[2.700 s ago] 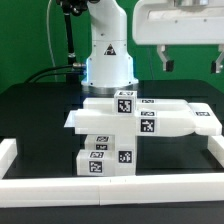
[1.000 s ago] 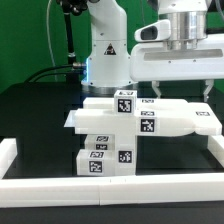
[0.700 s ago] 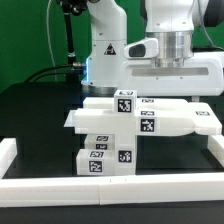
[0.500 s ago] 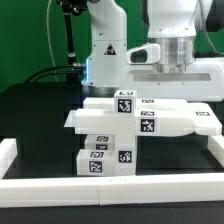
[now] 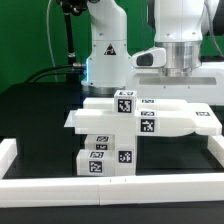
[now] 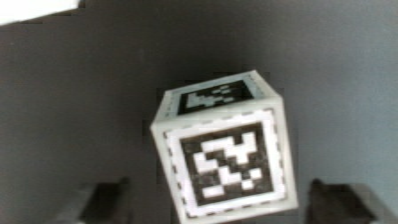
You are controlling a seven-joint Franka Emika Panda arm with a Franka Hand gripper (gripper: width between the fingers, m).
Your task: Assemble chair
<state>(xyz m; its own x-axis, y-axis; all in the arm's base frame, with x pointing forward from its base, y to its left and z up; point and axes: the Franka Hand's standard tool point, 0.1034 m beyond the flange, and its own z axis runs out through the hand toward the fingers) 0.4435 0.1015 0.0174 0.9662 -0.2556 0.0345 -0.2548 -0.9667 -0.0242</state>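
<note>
In the exterior view, the two-finger gripper (image 5: 181,93) is down low, hidden behind the blocky matte-white tagged chair parts (image 5: 140,120), whose long slabs run sideways in front of it. In the wrist view, a tagged white block (image 6: 221,152) stands lengthwise between the spread dark fingers (image 6: 114,200), apparently untouched.

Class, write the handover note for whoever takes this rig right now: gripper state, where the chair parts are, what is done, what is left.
Gripper: jaws apart either side of a tagged white block, seen from the wrist view; whether the fingers touch it cannot be told. In the exterior view the arm's hand sits low behind the chair parts.
Parts: large flat slabs mid-table; small cube-ended pieces in front of them, inside the white border rail.
Done: the seat, back and front legs look joined.
Left: secure the block, then the rest of the chair assembly.
</note>
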